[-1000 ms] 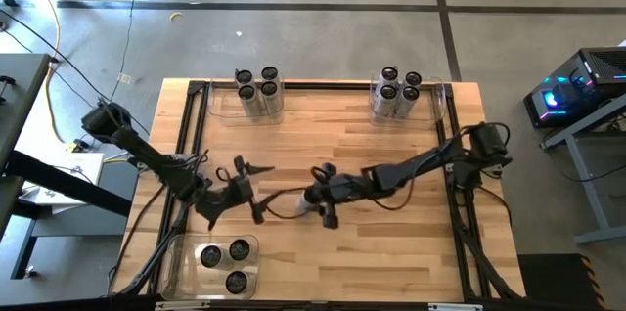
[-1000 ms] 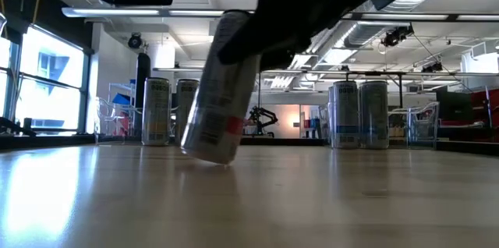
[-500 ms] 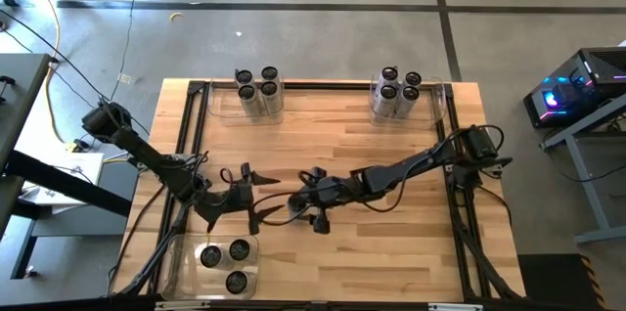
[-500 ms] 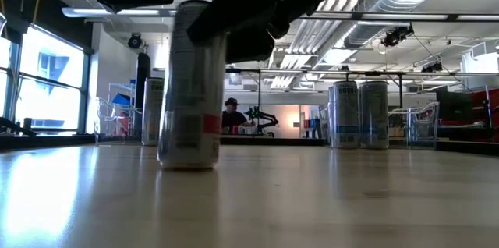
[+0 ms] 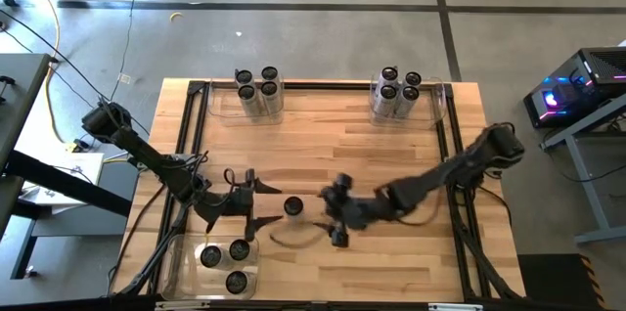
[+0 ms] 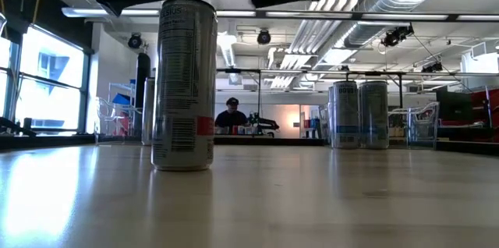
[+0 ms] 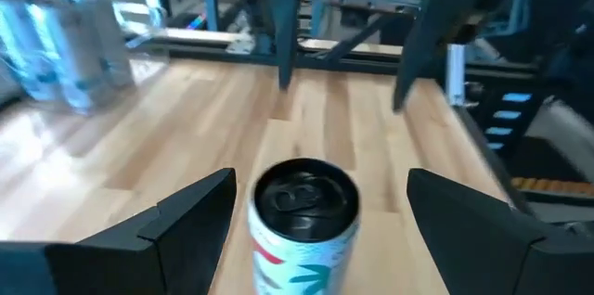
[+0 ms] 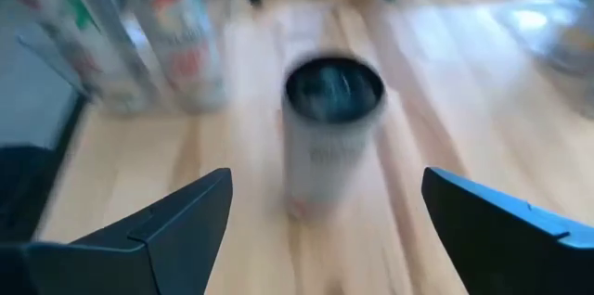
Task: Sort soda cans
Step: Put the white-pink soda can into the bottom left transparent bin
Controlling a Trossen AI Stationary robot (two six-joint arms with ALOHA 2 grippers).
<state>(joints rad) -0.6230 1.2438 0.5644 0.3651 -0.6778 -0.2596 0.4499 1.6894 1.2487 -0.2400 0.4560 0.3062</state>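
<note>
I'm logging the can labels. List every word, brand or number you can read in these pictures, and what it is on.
Nothing can be read for certain.
Centre can: a block of small print and a red patch, too small to read.
Same can, left wrist view: red and green leaf-like graphics, no legible words.
Back cans: dark lettering, too small to read.
Binned cans: blurred red and green marks only.

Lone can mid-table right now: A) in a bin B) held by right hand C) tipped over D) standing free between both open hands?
D: the can stands upright on the table, with the left hand and right hand open on either side, neither touching it.
</note>
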